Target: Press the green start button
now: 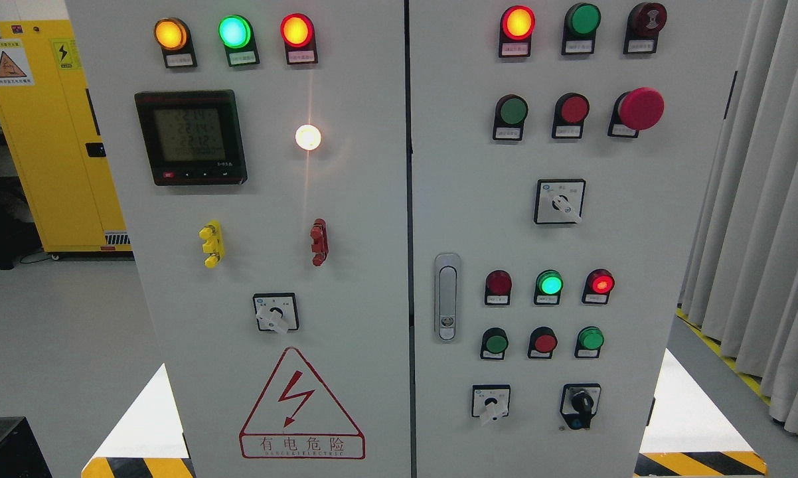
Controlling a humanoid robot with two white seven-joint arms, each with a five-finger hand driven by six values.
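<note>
A white electrical cabinet (pixel 372 265) with two doors fills the head view. On the right door, a dark green push button (pixel 512 111) sits in the upper row, beside a red button (pixel 573 109) and a red mushroom stop button (pixel 640 108). A second green push button (pixel 496 344) sits in the lower row, left of a red button (pixel 544 343) and another green button (pixel 591 339). Above that row, a green lamp (pixel 550 285) and a red lamp (pixel 601 283) are lit. Neither of my hands shows in the frame.
The left door carries a digital meter (pixel 191 137), lit amber, green and red lamps, a rotary switch (pixel 275 313) and a red warning triangle (pixel 299 405). A door latch (pixel 446 297) sits near the seam. A yellow cabinet (pixel 47 133) stands far left; grey curtains (pixel 764 199) hang right.
</note>
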